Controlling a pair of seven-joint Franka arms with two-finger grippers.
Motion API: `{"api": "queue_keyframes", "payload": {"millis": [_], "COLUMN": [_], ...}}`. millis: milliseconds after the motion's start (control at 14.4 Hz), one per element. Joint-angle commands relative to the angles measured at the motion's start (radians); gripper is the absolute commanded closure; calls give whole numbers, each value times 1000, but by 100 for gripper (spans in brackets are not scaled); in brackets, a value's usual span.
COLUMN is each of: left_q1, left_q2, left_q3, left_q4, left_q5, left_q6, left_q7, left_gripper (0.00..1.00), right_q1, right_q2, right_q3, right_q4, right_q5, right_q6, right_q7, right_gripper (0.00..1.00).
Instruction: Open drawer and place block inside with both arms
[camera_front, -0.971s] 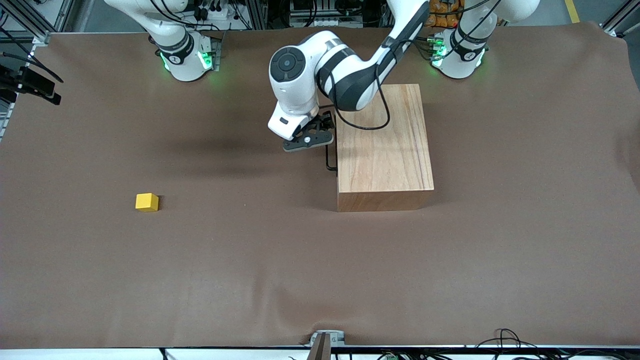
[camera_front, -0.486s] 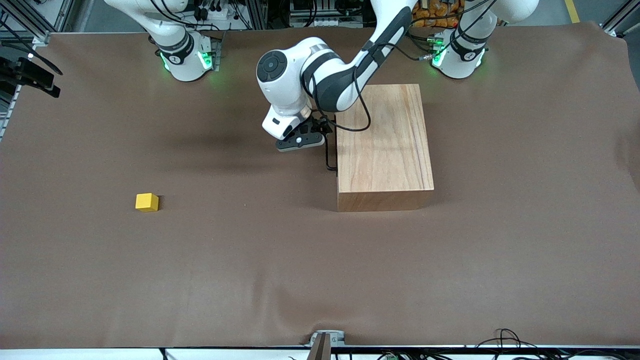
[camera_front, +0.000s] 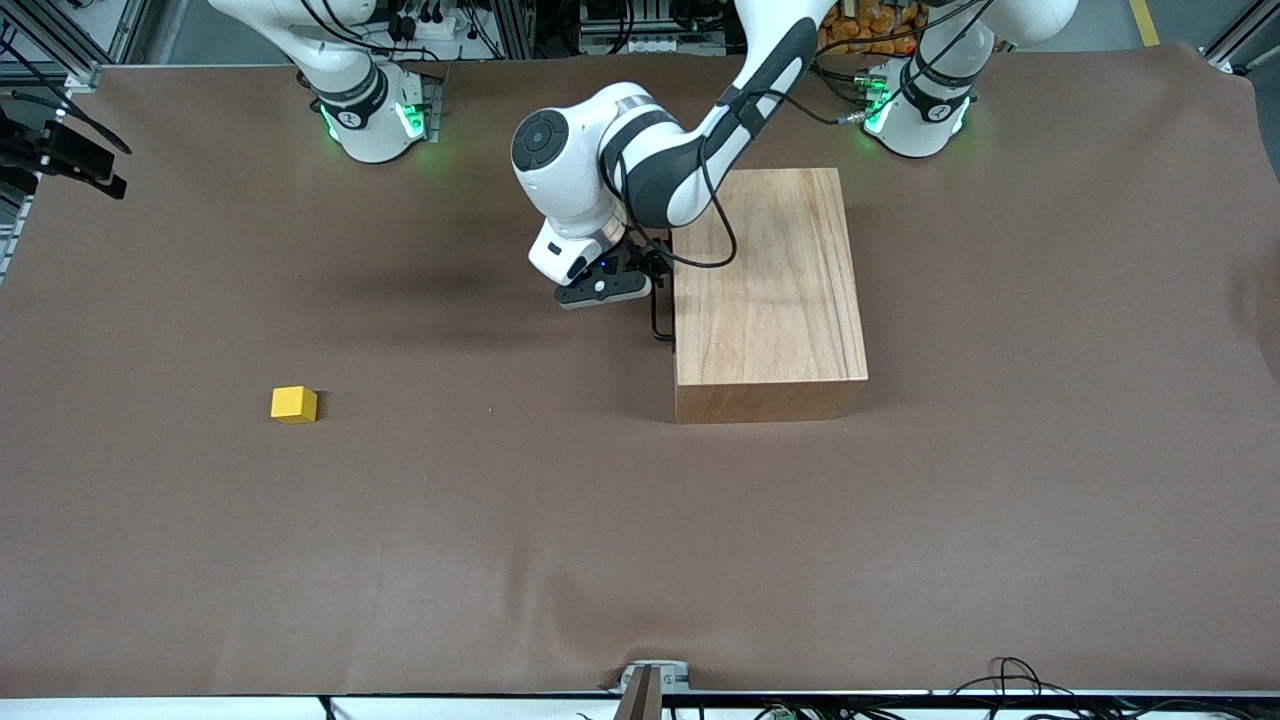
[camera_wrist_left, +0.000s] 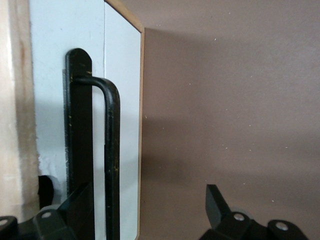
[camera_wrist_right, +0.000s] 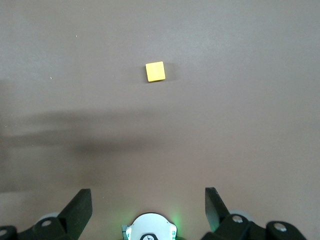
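The wooden box (camera_front: 768, 290) stands mid-table with its drawer pushed in. The drawer's pale front panel (camera_wrist_left: 122, 100) and black wire handle (camera_front: 657, 312) face the right arm's end. My left gripper (camera_front: 640, 278) is open at the handle. In the left wrist view the handle (camera_wrist_left: 112, 150) runs between the fingers of my left gripper (camera_wrist_left: 148, 192), close to one finger (camera_wrist_left: 82, 197). The yellow block (camera_front: 294, 404) lies on the table toward the right arm's end, also in the right wrist view (camera_wrist_right: 155, 71). My right gripper (camera_wrist_right: 148, 197) is open and empty, high above its own base.
The brown table cover (camera_front: 640, 540) spreads wide between the block and the box. The arms' green-lit bases (camera_front: 372, 115) (camera_front: 915, 110) stand at the table's edge farthest from the front camera. Dark gear (camera_front: 65, 160) juts in at the right arm's end.
My left arm's wrist has swung a little toward the right arm's end and the left gripper has settled at the drawer handle. Block and box have not moved.
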Motion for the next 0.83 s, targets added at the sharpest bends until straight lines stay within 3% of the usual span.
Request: {"api": "queue_keyframes", "payload": {"millis": [0,347,763], "left_q1": [-6,-6,-6], "left_q2": [15,30,44], "left_q3": [4,2,1], "left_q4": [20,23,24], "left_q5": [25,24,13], "left_q6": [-12,-3,103], "left_q7": [10,26,6], "left_gripper": [0,0,0], "right_q1": [3,3,11], "right_q2": [-9,11,48], "right_q3": [4,4,4], "right_q4": [-21,-20,-21], "right_q5": [-8,-8,-8], "right_q6": [14,67,112], "right_q7": [8,-3,-5], "right_gripper": [0,0,0]}}
